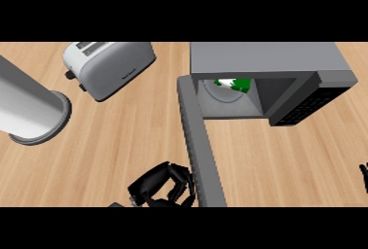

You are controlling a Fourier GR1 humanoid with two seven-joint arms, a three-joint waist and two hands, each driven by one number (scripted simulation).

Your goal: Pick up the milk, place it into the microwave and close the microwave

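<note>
Looking into the microwave (287,61), you see the milk (236,84) already inside — a white and green carton on the round turntable, at the back of the cavity. Your left hand (164,187) is low in the view, its fingers (179,187) curled and holding nothing, just beside the outer edge of the open door (200,146), well apart from the milk. Your right hand (364,176) barely shows at the right edge; you cannot tell how it is set. A toaster (109,66) and a grey cylinder (28,107) stand on the worktop (287,165) to the left.
</note>
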